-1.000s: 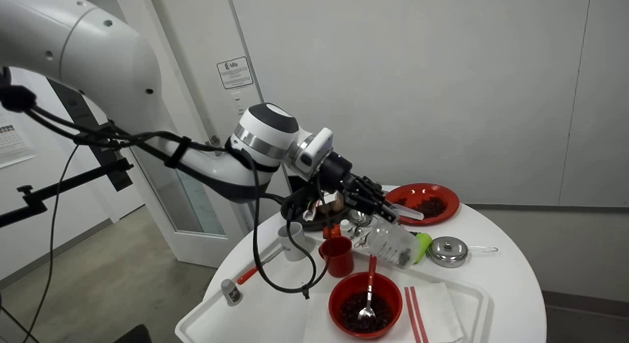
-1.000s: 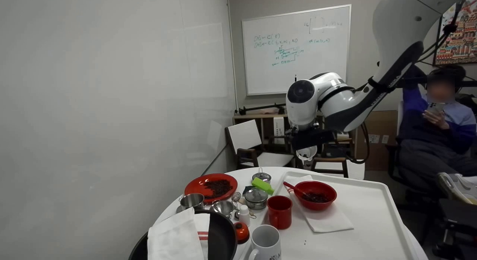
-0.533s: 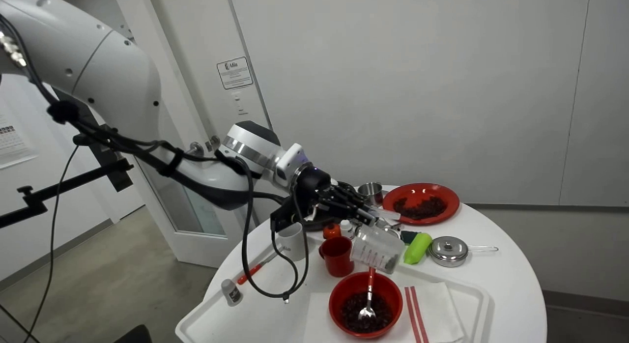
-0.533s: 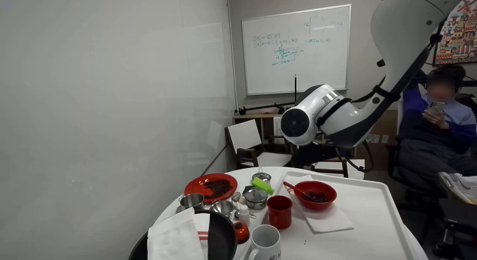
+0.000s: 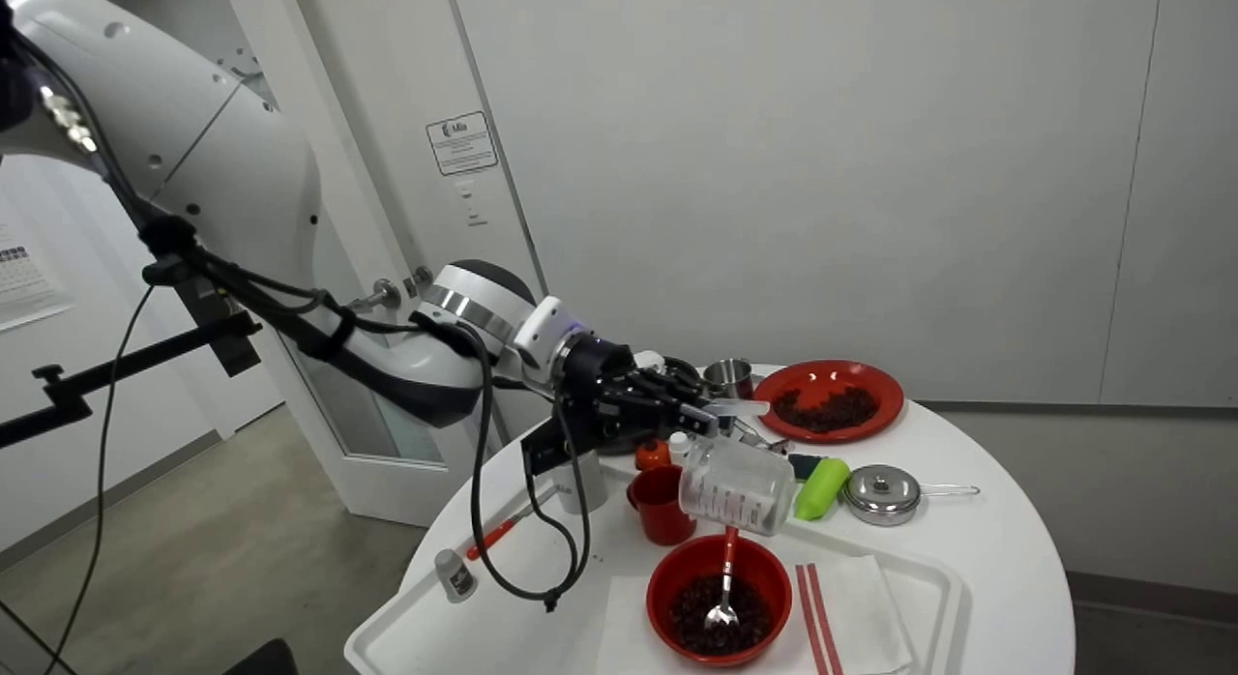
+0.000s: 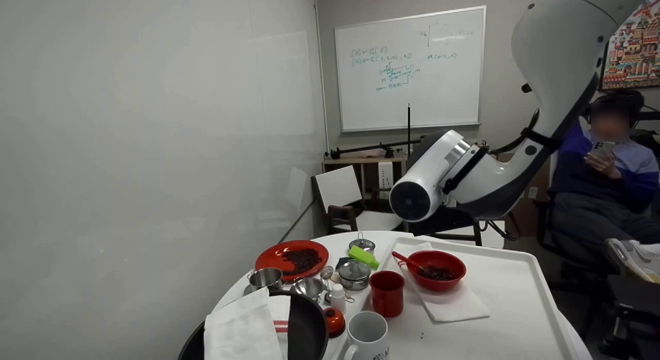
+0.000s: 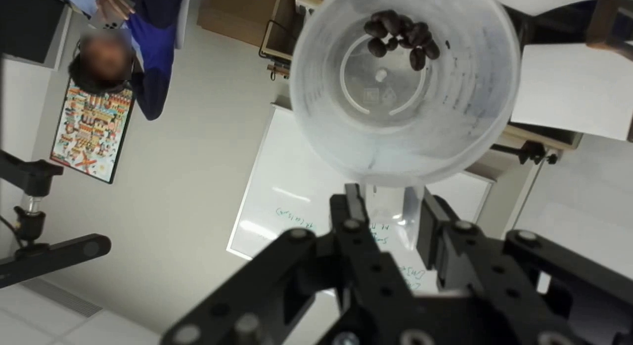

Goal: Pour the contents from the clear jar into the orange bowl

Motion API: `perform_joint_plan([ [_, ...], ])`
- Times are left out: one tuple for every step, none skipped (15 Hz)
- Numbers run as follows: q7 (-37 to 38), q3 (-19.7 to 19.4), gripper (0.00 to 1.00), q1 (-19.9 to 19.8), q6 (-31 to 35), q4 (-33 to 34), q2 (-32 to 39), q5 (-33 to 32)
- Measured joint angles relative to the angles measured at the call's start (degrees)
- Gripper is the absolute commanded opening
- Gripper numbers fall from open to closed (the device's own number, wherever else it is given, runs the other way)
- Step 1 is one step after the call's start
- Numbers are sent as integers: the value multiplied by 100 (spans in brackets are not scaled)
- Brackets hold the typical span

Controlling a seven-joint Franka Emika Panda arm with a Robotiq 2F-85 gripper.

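Observation:
My gripper [image 5: 714,419] is shut on the handle of the clear jar [image 5: 737,486] and holds it raised and lying nearly on its side. In the wrist view the gripper [image 7: 393,211] pinches the clear handle below the rim. The jar's [image 7: 381,112] wide mouth faces the wrist camera, and several dark beans lie inside near its base. The orange bowl [image 5: 685,559], red-orange with dark beans and a spoon in it, stands below the jar in the picture. The bowl [image 6: 434,283] also shows in the other viewpoint, where the arm hides the jar and gripper.
A red mug [image 5: 663,509] and a pale mug [image 5: 580,482] stand beside the jar. A red plate [image 5: 885,375] with dark beans lies farther back. A green object [image 5: 822,489], a lidded steel pan [image 5: 882,496] and a napkin [image 5: 856,617] are nearby. The bowl is on a white tray [image 5: 503,636].
The arm has drawn back, carrying the jar leftward in an exterior view toward the space over the bowl. The jar has turned closer to horizontal. The table items have not moved.

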Motion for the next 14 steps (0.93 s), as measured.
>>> perform_joint_plan([
  [82,59,10,-26,-180,-4,32,-88],
  [155,112,10,-47,-345,-4,74,-168],
  [224,160,10,-67,-496,-5,121,-249],
  [282,206,10,-83,-630,-3,171,-337],
  [337,246,10,-93,-758,-1,220,-421],
  [383,285,10,-97,-881,0,270,-507],
  [434,325,10,-97,-1010,2,321,-591],
  [471,364,10,-97,-1134,4,370,-666],
  [490,404,10,-97,-1261,6,425,-745],
  [503,439,10,-97,-1377,8,478,-814],
  [513,471,10,-97,-1488,19,530,-863],
  [530,496,10,-97,-1597,34,576,-889],
  [558,515,10,-98,-1724,66,620,-895],
  [576,527,10,-99,-1855,101,655,-896],
])
